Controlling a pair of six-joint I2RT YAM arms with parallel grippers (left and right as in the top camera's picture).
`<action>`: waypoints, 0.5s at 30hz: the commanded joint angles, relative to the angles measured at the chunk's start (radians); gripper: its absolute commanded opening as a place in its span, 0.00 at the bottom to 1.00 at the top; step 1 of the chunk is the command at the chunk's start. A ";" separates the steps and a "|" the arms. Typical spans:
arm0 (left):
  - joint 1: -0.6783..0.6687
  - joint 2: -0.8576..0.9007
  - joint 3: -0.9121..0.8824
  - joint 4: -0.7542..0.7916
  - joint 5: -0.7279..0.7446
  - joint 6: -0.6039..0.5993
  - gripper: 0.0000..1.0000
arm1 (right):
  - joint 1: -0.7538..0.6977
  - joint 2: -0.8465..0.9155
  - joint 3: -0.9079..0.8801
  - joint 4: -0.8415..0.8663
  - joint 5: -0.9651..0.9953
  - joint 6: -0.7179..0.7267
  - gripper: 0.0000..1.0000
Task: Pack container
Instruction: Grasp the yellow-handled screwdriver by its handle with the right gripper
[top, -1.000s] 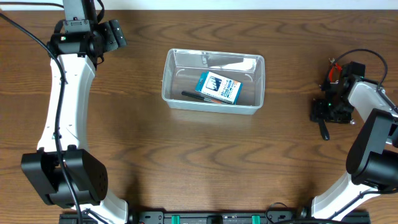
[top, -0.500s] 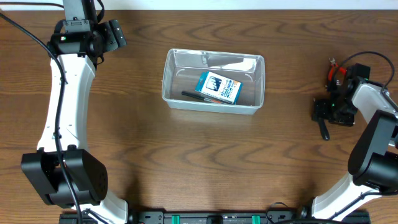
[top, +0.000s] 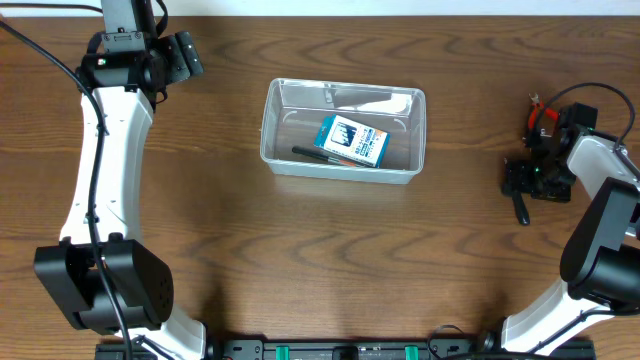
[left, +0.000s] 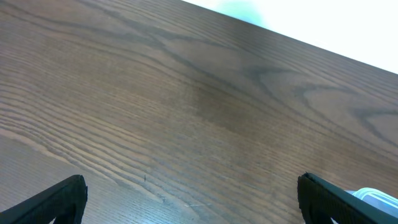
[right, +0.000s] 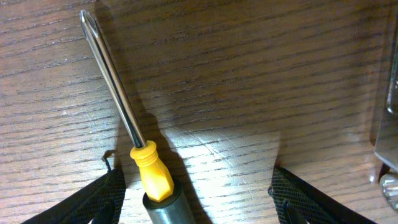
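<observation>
Overhead only: clear tub (top: 268, 125) mid-table, a little toward the far edge, holding a blue-and-white box (top: 351, 141) lying askew and a black pen (top: 312, 154) just beside it on the near-left. From the left wrist, only a sliver of tub rim at the lower right corner, otherwise bare wood. From the right wrist alone: a screwdriver (right: 130, 124) flat on the table (top: 300, 260), thin steel shaft running up and left to a pointed tip, yellow collar, dark handle cut off by the bottom border; hardly legible from above.

Fingers of the left gripper (left: 191, 182) fully spread, nothing between them; near the far-left corner, well apart from the tub. Fingers of the right gripper (right: 198, 177) parted wide, one on either side of the handle, not clamped on it; near the right edge.

Plenty of bare board in front of the tub and on both flanks; little behind it before the far edge.

Dark brown wood, matte, strong wavy grain. Tub glossy, rounded corners, raised rim. Unidentifiable metal piece (right: 388, 93) at the right border of the right-wrist view
</observation>
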 joint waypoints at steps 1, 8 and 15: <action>0.002 0.014 0.005 0.000 -0.016 0.013 0.98 | -0.027 0.185 -0.164 -0.008 0.104 -0.058 0.76; 0.002 0.014 0.005 0.000 -0.016 0.013 0.98 | -0.027 -0.009 -0.164 0.023 0.148 -0.111 0.78; 0.002 0.014 0.005 0.000 -0.016 0.013 0.98 | -0.027 -0.176 -0.182 0.038 0.096 -0.166 0.82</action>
